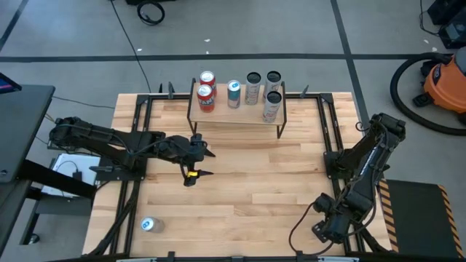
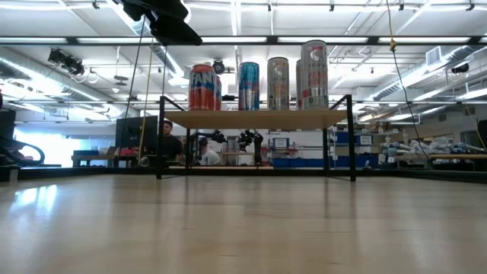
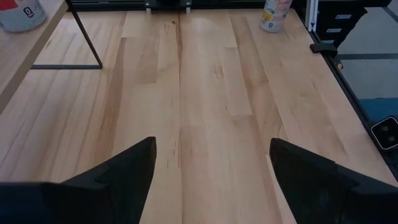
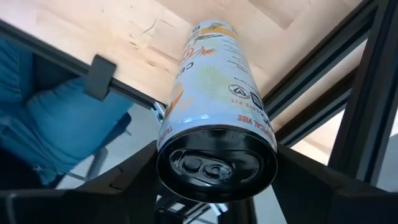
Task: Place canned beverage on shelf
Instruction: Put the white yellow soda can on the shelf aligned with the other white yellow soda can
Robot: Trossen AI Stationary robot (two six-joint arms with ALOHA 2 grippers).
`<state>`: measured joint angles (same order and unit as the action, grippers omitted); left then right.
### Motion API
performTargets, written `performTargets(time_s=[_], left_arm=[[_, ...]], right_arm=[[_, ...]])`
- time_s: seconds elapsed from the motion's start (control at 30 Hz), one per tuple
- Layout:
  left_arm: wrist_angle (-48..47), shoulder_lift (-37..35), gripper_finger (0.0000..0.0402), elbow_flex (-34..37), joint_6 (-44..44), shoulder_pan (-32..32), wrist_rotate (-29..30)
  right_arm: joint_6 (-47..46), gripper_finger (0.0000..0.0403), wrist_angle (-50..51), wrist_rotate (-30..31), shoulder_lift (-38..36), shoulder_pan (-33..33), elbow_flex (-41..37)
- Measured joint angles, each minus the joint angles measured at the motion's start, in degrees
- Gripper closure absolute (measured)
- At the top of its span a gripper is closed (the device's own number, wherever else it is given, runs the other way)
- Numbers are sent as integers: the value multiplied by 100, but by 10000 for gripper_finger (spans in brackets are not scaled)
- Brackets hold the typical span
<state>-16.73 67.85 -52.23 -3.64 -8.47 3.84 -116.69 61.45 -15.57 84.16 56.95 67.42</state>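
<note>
A tall white can with orange print (image 4: 214, 93) stands on the table's near right part, in front of the right arm's base; the left wrist view shows its lower half (image 3: 273, 15). My right gripper (image 4: 217, 180) is over it (image 1: 325, 227), shut on its upper end. My left gripper (image 1: 200, 164) hovers open above the table's middle, in front of the shelf, with nothing between its fingers (image 3: 211, 168). The shelf (image 1: 240, 115), a light wooden board on thin black legs (image 2: 259, 118), stands at the far middle and carries several upright cans (image 1: 234, 93). My right gripper has the can's side wall just below its black top (image 4: 163, 146) between its two fingers (image 4: 124, 180). The fingers come steeply from above, one on each side, and lie across the can. The can's bottom (image 3: 270, 28) rests on the table, nearly upright.
A small blue-and-white can (image 1: 148, 225) sits at the near left corner. Black rails (image 1: 331, 138) run along the table's sides. Beyond the table's edge the right wrist view shows something blue and cloth-like (image 4: 62, 124). Bare wood lies between the shelf and the near edge.
</note>
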Motion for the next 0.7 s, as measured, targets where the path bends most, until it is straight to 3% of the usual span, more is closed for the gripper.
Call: performTargets(time_s=[0.27, 0.7], left_arm=[[0, 0, 86, 0, 0, 0, 0], [0, 0, 86, 0, 48, 0, 0]], right_arm=[[848, 139, 89, -284, 2, -420, -2], [3090, 139, 478, -489, 2, -1800, 4]])
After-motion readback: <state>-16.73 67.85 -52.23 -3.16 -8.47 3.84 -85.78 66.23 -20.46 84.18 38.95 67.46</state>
